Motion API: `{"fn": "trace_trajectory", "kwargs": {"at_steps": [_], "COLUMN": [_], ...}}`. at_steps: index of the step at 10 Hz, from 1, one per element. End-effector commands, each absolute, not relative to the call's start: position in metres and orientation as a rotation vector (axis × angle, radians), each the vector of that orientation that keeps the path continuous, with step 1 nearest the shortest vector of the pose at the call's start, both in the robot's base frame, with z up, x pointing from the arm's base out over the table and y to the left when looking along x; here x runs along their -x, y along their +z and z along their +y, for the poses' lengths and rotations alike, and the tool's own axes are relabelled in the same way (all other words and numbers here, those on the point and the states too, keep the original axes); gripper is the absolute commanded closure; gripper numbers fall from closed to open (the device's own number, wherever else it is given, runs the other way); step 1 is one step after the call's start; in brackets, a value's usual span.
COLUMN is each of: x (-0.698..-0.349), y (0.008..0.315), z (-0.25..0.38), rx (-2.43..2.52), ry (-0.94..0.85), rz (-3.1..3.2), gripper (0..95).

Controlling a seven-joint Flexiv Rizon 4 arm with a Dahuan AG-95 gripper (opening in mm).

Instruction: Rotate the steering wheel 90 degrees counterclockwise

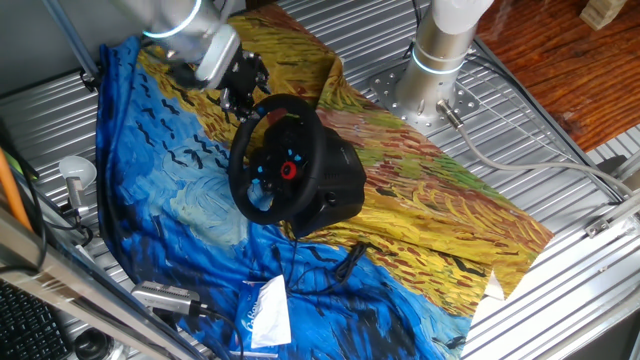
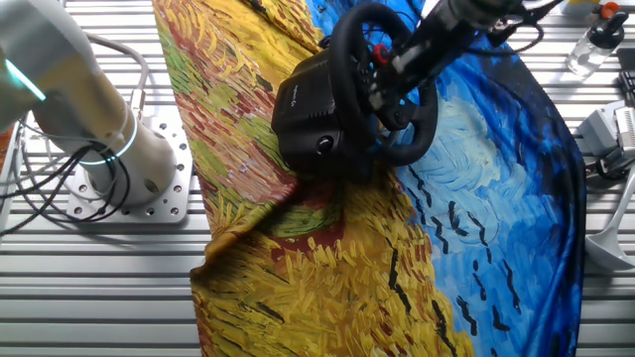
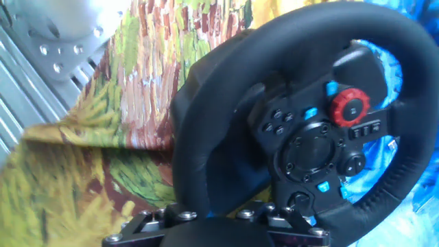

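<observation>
The black steering wheel (image 1: 240, 150) stands tilted on its bulky black base (image 1: 335, 180) in the middle of the painted cloth. Its red centre button (image 1: 290, 170) and small blue lights face the front left. My gripper (image 1: 247, 98) is at the wheel's upper rim, shut on it. In the other fixed view the gripper (image 2: 389, 84) reaches across the wheel (image 2: 425, 124) from the right. In the hand view the rim (image 3: 199, 144) runs down between my fingers, with the gripper (image 3: 212, 221) at the bottom edge and the red button (image 3: 351, 108) at the right.
A blue and yellow painted cloth (image 1: 450, 210) covers the slatted metal table. The arm's mount (image 1: 432, 70) stands behind the wheel. A black cable (image 1: 335, 265) and a white packet (image 1: 268, 312) lie in front. A bottle (image 2: 590, 45) stands at the far edge.
</observation>
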State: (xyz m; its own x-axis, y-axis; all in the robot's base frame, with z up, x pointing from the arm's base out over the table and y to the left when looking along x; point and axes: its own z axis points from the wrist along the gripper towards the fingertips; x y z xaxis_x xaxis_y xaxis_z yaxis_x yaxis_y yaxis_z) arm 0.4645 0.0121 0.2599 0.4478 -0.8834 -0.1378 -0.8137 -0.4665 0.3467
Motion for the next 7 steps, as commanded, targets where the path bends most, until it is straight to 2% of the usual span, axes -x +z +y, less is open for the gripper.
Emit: {"fn": "trace_trajectory", "kwargs": {"at_steps": [1, 2, 3, 5, 7], "x": [-0.449, -0.445, -0.437, -0.436, -0.436], "y": [0.288, 0.292, 0.299, 0.299, 0.299], "z": [0.028, 0.03, 0.034, 0.034, 0.034], "rx": [-1.838, -1.72, -1.523, -1.325, -1.26], "ry": [-0.36, -0.333, -0.289, -0.264, -0.092], "rz": [-2.089, -2.174, -2.291, -2.401, -2.528], "gripper": [76.0, 76.0, 95.0, 95.0, 95.0]}}
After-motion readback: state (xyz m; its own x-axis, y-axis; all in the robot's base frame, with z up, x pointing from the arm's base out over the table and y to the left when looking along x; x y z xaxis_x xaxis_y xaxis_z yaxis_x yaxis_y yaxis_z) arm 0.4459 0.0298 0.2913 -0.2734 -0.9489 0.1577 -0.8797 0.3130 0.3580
